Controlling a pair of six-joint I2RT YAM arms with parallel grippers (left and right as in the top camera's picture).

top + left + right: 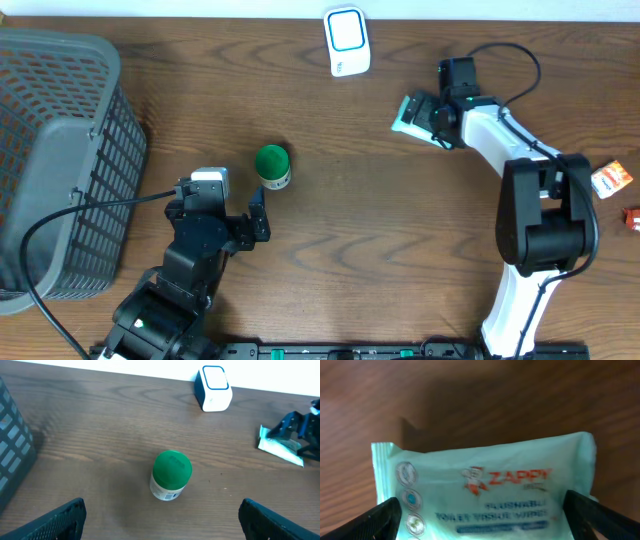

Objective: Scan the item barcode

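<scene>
Right jaws are spread as wide as they go, one dark tip showing at each lower corner of the right wrist view. A packet of wipes point(485, 485) lies flat on the counter point(350, 250) under the gap between them. They are not closed on it, and whether either tip touches the wrapper cannot be told. From overhead the packet point(408, 113) sits in the far right part of the counter, sticking out to the left of the right arm's wrist.

Left jaws are just as wide apart and hold nothing. Bare wood lies between the tips, and a small bottle point(171, 475) with a green cap stands upright ahead of them, apart from both. Overhead, the bottle point(272, 165) stands a little left of the counter's middle.

Only one packet of wipes is visible, and one bottle. One white scanner point(347, 40) with a blue-rimmed face stands at the far edge near its middle, left of the packet and well apart from the bottle. One grey basket point(50, 150) fills the left edge of the counter. Two small things lie at the right edge, an orange packet point(611, 180) and, nearer, a red thing point(632, 217) cut off by the frame.
</scene>
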